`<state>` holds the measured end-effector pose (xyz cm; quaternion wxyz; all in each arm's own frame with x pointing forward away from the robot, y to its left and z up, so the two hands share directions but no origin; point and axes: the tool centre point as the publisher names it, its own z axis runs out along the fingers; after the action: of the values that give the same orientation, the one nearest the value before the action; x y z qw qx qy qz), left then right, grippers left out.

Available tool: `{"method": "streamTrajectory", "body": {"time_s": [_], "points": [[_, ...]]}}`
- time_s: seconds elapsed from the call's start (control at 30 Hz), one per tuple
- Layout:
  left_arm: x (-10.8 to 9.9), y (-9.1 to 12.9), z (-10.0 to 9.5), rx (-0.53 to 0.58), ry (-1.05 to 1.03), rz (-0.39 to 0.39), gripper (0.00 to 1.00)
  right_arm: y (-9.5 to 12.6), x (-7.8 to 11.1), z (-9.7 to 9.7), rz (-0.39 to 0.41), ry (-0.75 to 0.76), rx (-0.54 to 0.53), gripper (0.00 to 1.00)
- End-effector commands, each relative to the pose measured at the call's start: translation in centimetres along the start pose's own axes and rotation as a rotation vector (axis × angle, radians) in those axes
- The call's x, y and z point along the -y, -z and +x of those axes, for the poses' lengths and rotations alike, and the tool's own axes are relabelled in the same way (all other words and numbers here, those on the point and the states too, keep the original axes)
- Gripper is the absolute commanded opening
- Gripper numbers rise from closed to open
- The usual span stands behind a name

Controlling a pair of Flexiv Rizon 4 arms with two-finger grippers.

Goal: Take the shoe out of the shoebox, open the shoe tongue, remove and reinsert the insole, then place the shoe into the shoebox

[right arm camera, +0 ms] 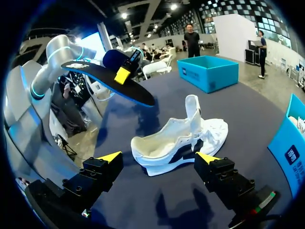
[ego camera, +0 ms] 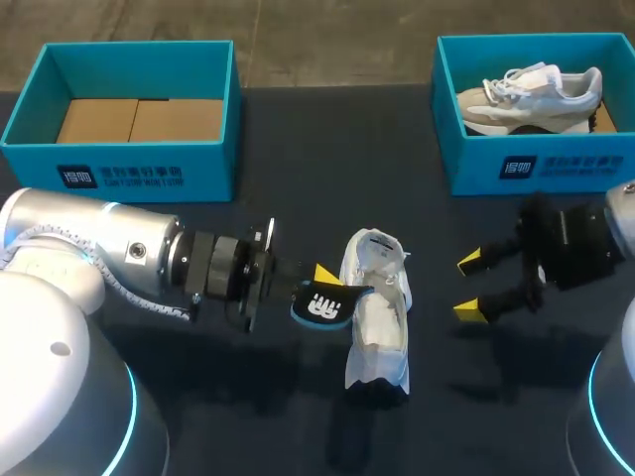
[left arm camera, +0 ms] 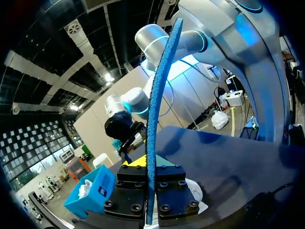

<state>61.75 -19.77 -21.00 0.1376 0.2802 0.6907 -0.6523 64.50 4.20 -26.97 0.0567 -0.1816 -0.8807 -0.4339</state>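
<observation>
A white shoe [ego camera: 377,317] lies on the dark table, its tongue pulled up and its inside bare [right arm camera: 176,140]. My left gripper [ego camera: 316,286] is shut on the shoe's dark blue insole [ego camera: 322,305], holding it in the air just left of the shoe. In the left wrist view the insole [left arm camera: 159,119] stands edge-on, clamped in that gripper [left arm camera: 150,169]. The insole [right arm camera: 112,81] hangs above and beyond the shoe in the right wrist view. My right gripper [ego camera: 470,287] is open to the shoe's right, its fingers [right arm camera: 158,157] wide apart and holding nothing.
A blue shoebox [ego camera: 129,169] with only cardboard at its bottom stands at the back left [right arm camera: 207,71]. Another blue shoebox [ego camera: 536,164] at the back right holds a second pale shoe [ego camera: 531,94]. My right arm's gripper [left arm camera: 125,134] shows beyond the insole.
</observation>
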Motion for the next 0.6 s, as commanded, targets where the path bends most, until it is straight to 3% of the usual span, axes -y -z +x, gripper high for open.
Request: {"method": "streamTrajectory", "body": {"time_s": [0.03,0.13,0.27,0.6], "points": [[0.0,-0.1,0.0,-0.001,0.0,-0.002,0.0,0.0,0.0,0.1,0.003,-0.001,0.002,1.0],[0.0,-0.1,0.0,-0.001,0.0,-0.002,0.0,0.0,-0.3,0.1,0.014,0.041,0.008,1.0],[0.1,-0.4,0.2,0.027,0.03,0.006,0.0,-0.4,-0.3,0.5,0.097,0.162,0.063,1.0],[0.6,-1.4,2.0,0.055,0.086,0.032,0.0,-2.1,1.5,0.3,0.212,0.32,0.089,1.0]]}}
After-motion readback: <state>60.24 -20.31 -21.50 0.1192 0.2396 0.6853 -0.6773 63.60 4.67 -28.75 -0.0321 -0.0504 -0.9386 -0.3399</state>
